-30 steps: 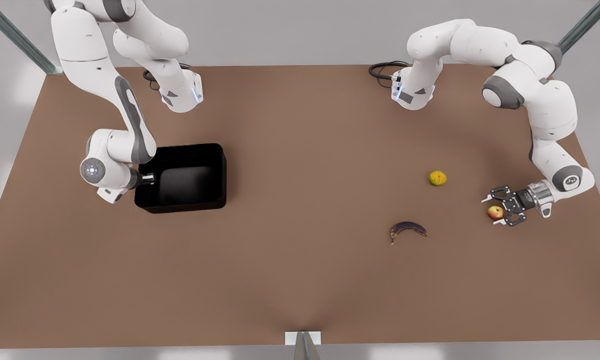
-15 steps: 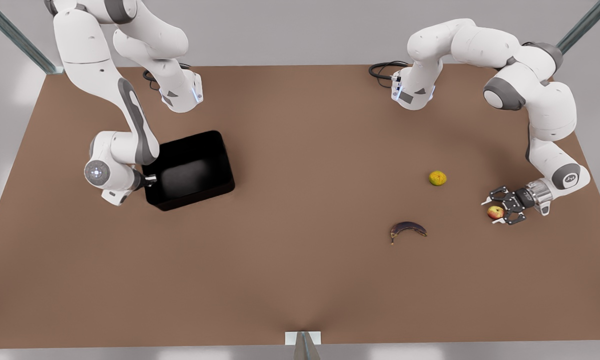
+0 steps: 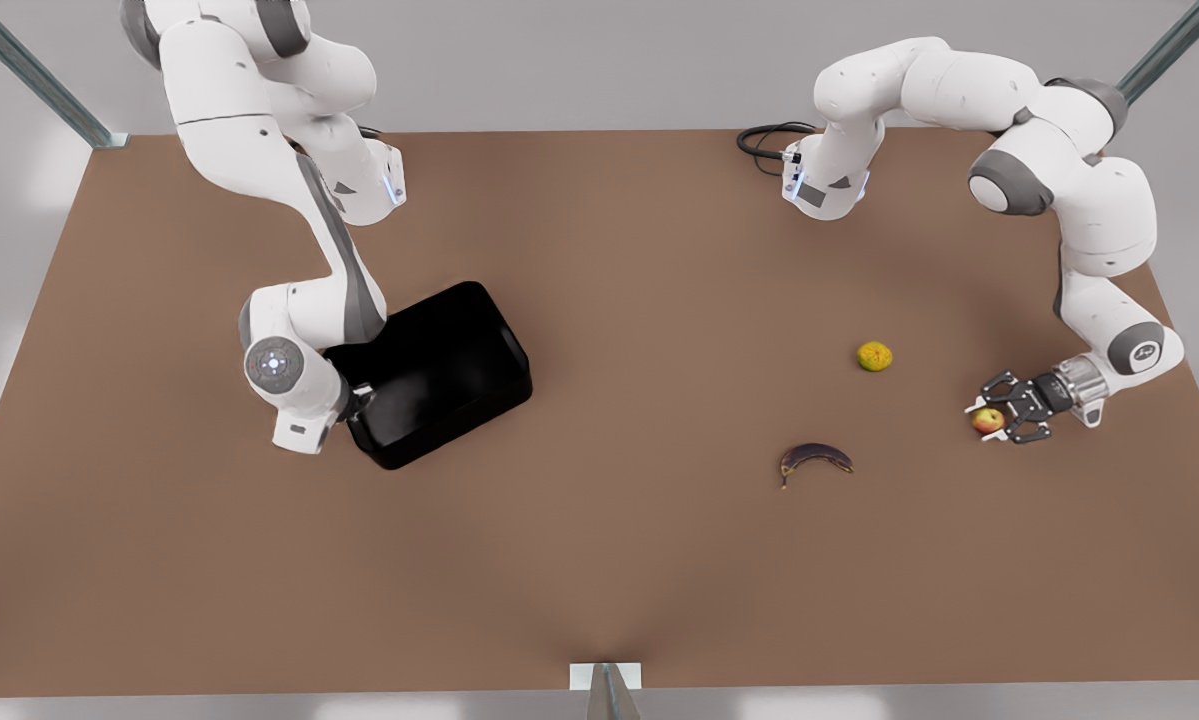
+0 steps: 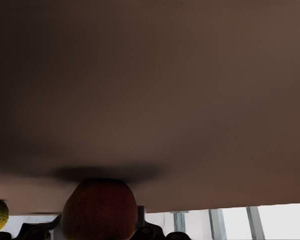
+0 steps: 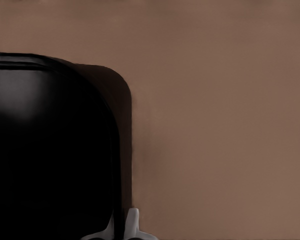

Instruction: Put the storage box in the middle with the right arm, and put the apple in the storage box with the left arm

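Storage box [image 3: 449, 365] farther along brown table [image 3: 609, 560]

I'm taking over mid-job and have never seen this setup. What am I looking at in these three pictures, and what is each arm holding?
Two white robot arms work over a brown table. The wide picture comes from a camera off the arms; the other two from cameras on their wrists. On the front view's left, the right gripper is shut on the rim of the storage box, a black bin. On the front view's right, the left gripper is around the apple, also seen close in the left wrist view. A yellow-green fruit and a dark banana lie loose on the table.
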You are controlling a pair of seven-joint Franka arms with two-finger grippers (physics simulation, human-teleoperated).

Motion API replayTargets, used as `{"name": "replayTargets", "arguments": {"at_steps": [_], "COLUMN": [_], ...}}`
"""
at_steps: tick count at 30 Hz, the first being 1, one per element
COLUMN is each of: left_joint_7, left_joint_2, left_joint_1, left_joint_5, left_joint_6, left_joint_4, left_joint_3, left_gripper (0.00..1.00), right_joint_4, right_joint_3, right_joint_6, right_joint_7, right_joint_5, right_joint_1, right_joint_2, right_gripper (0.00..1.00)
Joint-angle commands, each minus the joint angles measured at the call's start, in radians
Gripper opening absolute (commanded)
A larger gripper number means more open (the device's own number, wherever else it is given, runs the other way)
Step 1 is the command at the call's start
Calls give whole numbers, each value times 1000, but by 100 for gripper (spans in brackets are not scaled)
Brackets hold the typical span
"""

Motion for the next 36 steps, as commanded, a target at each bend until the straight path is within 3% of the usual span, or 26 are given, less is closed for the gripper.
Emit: {"name": "replayTargets", "arguments": {"at_steps": [1,11,20,21,22,23,24,28,31,33,36], "left_joint_7": [0,-7,-69,-98,-144,-184,-215,-386,-573,-751,-1043], "left_joint_2": [0,-2,-49,-80,-120,-150,-176,-295,-371,-390,-420], "left_joint_1": [0,0,-3,-8,-40,-74,-101,-278,-446,-564,-749], "left_joint_5": [3,1,4,35,49,99,106,306,464,561,702], "left_joint_6": [-1,-1,-1,4,15,21,21,88,176,182,180], "left_joint_4": [0,0,11,14,14,34,46,116,130,168,208], "left_joint_3": [0,0,-2,-6,-9,-9,-9,-8,-8,-6,-6], "left_gripper": [67,61,61,61,61,61,61,61,62,62,62], "right_joint_4": [28,499,620,622,622,622,622,650,737,731,594], "right_joint_3": [0,-5,40,40,40,38,38,34,28,6,-121], "right_joint_6": [-7,-67,70,70,67,70,67,30,-131,-330,-663], "right_joint_7": [4,7,7,7,6,1,1,-5,-5,-5,7], "right_joint_5": [-6,249,320,321,365,399,401,402,406,404,360], "right_joint_1": [14,231,231,231,231,231,229,221,194,145,1], "right_joint_2": [16,333,498,499,499,504,504,495,478,346,65], "right_gripper": [21,21,21,26,49,87,98,100,100,100,100]}}
